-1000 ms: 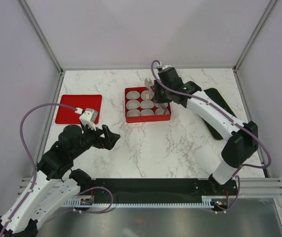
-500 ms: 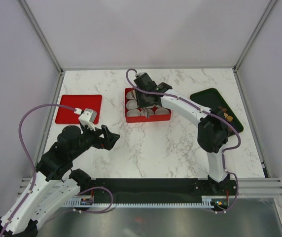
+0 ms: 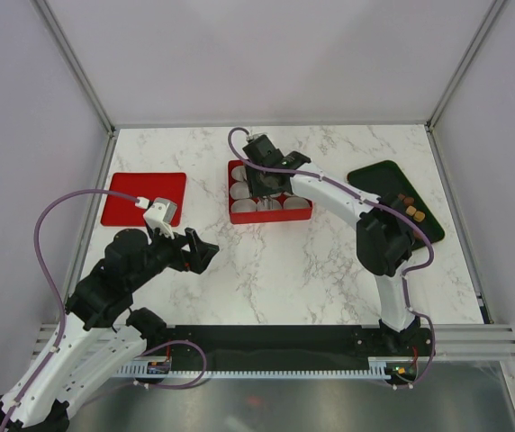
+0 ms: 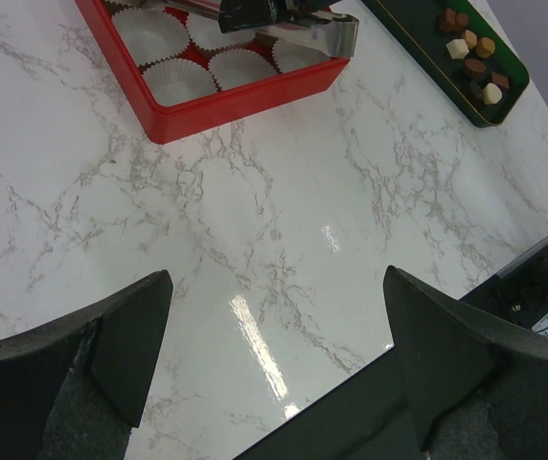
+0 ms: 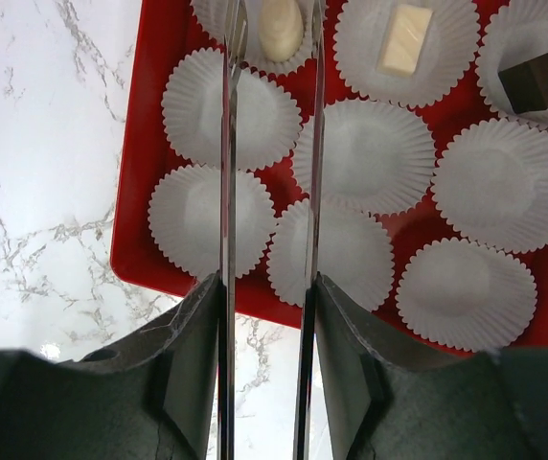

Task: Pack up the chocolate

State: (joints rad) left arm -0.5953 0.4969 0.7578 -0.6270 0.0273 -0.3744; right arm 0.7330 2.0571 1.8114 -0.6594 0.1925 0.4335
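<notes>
Two long metal blades make up the right gripper [image 5: 274, 14]. They run up the left-centre of its wrist view with a moderate gap between them and nothing clamped. Their tips stand on either side of a cream oval chocolate [image 5: 281, 29], which lies in the top-left of nine white paper cups [image 5: 375, 153], and a sliver of paper shows on each side of the piece. The cups sit in three rows inside a red box [image 5: 138, 201]. The next cup to the right along the top edge holds a cream bar [image 5: 405, 40], and the top-right cup holds a dark cube [image 5: 533, 81]. In the overhead view the box lies at upper centre of the marble table [image 3: 284, 270], with the right arm reaching over it from the right. Near the right edge of the table a dark green tray [image 3: 374, 175] carries the loose chocolates [image 3: 409, 207], brown, tan and cream, well apart from the box. A flat red tray [image 3: 143, 198] lies at the left of that view. The left gripper [image 4: 276, 278] hangs over bare marble, its fingers at the two lower corners of its own view, spread fully wide and holding nothing.
</notes>
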